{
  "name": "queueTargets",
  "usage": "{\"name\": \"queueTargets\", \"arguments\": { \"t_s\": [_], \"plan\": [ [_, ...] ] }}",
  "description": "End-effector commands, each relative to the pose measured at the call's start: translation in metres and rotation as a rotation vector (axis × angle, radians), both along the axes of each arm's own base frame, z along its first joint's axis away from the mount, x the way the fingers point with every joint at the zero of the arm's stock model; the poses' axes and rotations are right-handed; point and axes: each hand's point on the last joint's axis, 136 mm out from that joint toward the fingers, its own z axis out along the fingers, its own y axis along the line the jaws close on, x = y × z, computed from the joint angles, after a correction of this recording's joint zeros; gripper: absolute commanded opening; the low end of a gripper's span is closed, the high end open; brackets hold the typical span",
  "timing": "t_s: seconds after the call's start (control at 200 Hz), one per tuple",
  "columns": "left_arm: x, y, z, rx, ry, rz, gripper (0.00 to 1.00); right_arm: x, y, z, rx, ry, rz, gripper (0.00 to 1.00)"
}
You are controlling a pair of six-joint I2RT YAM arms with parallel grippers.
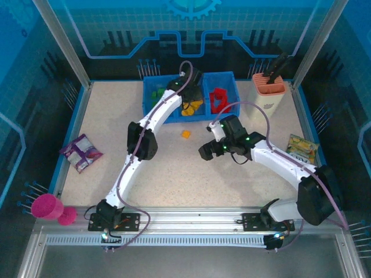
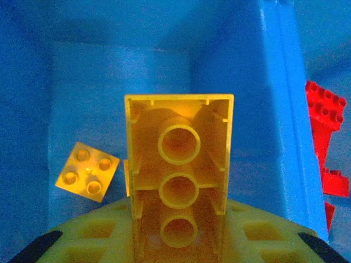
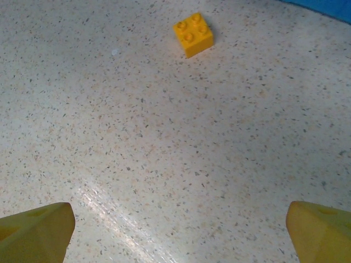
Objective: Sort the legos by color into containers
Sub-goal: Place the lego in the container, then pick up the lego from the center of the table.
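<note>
Speckled surface [image 1: 174, 174] holds one loose yellow lego [image 3: 193, 34], w/ right tool [image 3: 175, 224] spread wide nr it. Over blue tray [image 1: 232, 78] mid compartment, left tool [image 1: 191, 88] is clamped on long yellow lego [image 2: 178, 164]. Lower first, then release beside the yellow mates so it doesn't bounce out.

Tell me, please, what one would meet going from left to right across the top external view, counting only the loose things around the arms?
pink cup → purple snack packet → loose yellow lego → cream holder → yellow-green snack packet
</note>
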Motion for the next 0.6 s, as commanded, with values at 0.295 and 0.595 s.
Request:
{"name": "queueTargets", "arguments": {
  "t_s": [0.295, 0.595],
  "plan": [
    [0.016, 0.001, -0.013, -0.083, 0.004, -0.010, 0.45, 0.031, 0.044, 0.020, -0.014, -0.080, 0.120, 0.99],
    [0.019, 0.004, 0.007, -0.115, -0.025, -0.016, 0.54, 0.048, 0.067, 0.010, -0.032, -0.073, 0.191, 0.98]
  ]
}}
